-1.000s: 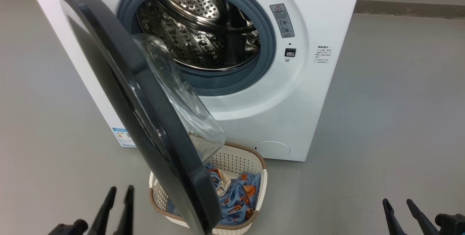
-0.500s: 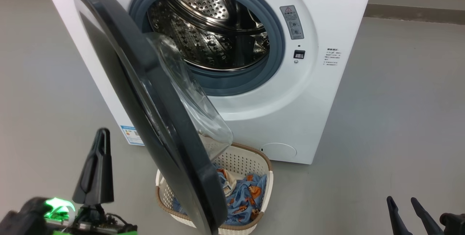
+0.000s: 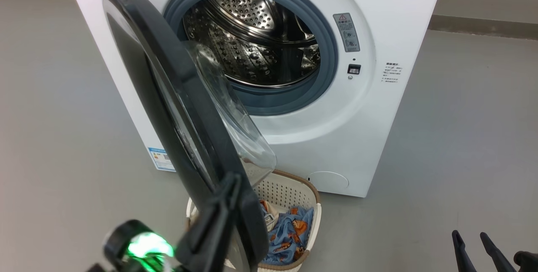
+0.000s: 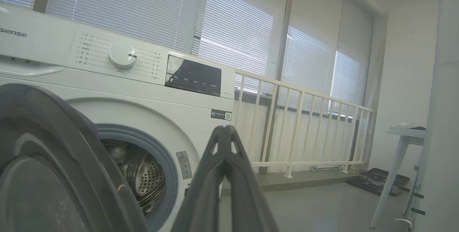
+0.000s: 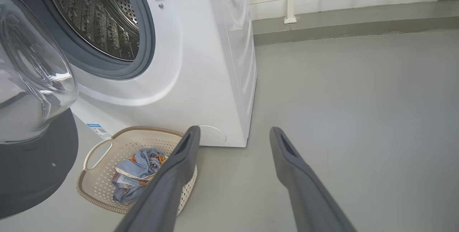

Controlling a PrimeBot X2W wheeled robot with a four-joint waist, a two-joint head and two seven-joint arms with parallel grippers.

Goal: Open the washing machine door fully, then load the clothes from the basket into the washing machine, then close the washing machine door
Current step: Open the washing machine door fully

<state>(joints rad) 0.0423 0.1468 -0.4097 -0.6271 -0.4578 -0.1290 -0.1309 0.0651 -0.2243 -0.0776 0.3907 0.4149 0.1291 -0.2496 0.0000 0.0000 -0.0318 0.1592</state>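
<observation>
Grey floor (image 3: 462, 137) carries your white front-loading washing machine (image 3: 378, 32); your left gripper (image 3: 234, 179) sits closed beside its half-open glossy black round door (image 3: 168, 95); right gripper (image 5: 235, 131) stands open.

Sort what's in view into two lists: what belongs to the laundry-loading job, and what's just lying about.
For the job:
washing machine
washing machine door, partly open
basket on the floor
clothes in the basket

Lying about:
white railing
white table
dark case on the floor
window blinds
</observation>
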